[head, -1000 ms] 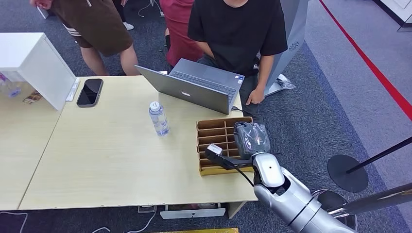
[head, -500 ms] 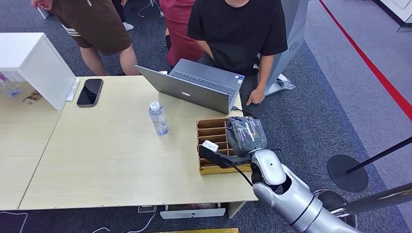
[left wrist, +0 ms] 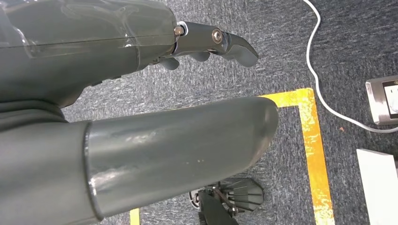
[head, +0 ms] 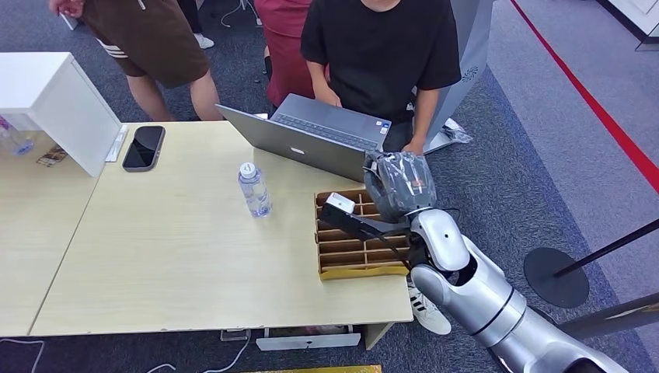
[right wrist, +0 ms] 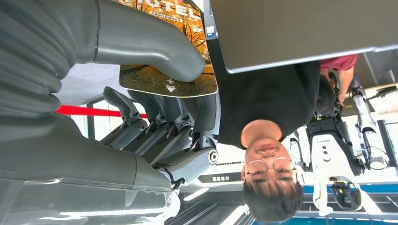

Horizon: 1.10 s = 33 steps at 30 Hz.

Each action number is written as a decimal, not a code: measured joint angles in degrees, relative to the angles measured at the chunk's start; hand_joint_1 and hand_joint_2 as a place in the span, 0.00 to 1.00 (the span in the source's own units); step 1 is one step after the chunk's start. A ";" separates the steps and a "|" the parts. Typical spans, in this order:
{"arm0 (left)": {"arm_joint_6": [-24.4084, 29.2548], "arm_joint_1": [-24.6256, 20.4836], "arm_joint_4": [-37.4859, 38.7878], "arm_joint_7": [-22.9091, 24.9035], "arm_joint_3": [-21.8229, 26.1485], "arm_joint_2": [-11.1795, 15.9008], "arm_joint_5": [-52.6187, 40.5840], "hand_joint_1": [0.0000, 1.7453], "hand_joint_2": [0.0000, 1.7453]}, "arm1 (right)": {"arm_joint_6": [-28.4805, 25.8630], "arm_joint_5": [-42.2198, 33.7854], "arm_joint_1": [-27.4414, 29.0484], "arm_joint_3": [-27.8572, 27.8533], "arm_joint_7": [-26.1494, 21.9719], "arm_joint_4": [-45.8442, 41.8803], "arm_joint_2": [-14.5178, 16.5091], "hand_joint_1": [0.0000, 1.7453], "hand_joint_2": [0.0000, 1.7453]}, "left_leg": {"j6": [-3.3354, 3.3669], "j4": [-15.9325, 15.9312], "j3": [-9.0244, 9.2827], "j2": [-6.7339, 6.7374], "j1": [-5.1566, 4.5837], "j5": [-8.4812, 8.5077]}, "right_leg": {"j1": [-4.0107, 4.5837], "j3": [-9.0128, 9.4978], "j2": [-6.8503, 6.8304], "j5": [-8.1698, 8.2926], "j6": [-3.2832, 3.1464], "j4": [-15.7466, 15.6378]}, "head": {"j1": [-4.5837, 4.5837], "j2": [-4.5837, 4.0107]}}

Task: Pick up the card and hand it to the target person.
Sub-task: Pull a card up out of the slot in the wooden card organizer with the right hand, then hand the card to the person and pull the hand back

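My right hand [head: 397,185] hovers over the far right corner of the brown slotted card box [head: 342,268], close to the open laptop [head: 303,144]. In the right wrist view the hand [right wrist: 155,93] holds the card [right wrist: 164,75], a hotel card with an autumn picture, pinched between the thumb on one face and the dark fingers [right wrist: 159,117] on the other. Behind the laptop [right wrist: 300,28] stands a person in a black shirt [head: 381,47], seen facing the hand as the person [right wrist: 267,108] in the wrist view. My left hand [left wrist: 117,70] hangs over the carpet, holding nothing.
On the wooden table [head: 171,256] stand a water bottle [head: 254,190], a black phone [head: 144,148] and a white box [head: 54,101] at the far left. Two more people stand behind the table. A red barrier belt [head: 598,109] and a stanchion base [head: 556,276] lie to the right.
My right hand has risen from the card box and moved away from me toward the laptop and the person in black. One of that person's hands has moved to the edge of the laptop.
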 joint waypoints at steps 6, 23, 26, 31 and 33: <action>-0.22 -0.61 0.03 0.78 -0.81 -0.29 -0.74 0.00 0.00 | -2.16 -0.74 -2.65 -0.20 -0.69 7.25 0.74 0.88 1.00 | 0.00 -0.02 0.01 -0.03 0.00 0.03 | 0.00 0.03 -0.02 0.03 0.01 -0.03 | 0.00 0.00; -0.52 -1.20 0.07 1.65 -1.72 -0.72 -1.47 0.00 0.00 | -4.78 -0.01 -4.62 0.16 -0.05 17.89 1.26 0.87 1.00 | 0.00 0.00 0.02 -0.02 0.00 0.00 | 0.00 0.04 -0.01 0.01 0.00 -0.03 | 0.00 0.00; -0.57 -1.24 0.08 1.76 -1.85 -0.71 -1.57 0.00 0.00 | -5.17 0.38 -4.60 0.27 0.31 18.34 1.25 0.86 1.00 | -0.01 0.02 0.00 -0.06 0.00 -0.01 | 0.00 0.02 -0.03 -0.01 0.00 0.00 | 0.00 0.00; -0.60 -1.43 0.06 1.83 -2.04 -0.77 -1.73 0.00 0.00 | -6.97 0.88 -4.06 0.10 0.39 19.19 1.27 0.87 1.00 | 0.00 -0.02 0.05 -0.02 0.00 0.01 | 0.00 0.06 -0.01 0.02 -0.02 -0.04 | 0.00 0.00; -0.59 -1.45 0.06 1.84 -2.07 -0.80 -1.75 0.00 0.00 | -7.82 0.87 -3.73 0.00 0.15 19.43 1.42 0.87 1.00 | -0.01 0.00 0.02 -0.07 0.00 0.00 | 0.00 0.05 -0.05 0.00 0.00 -0.03 | 0.00 0.00</action>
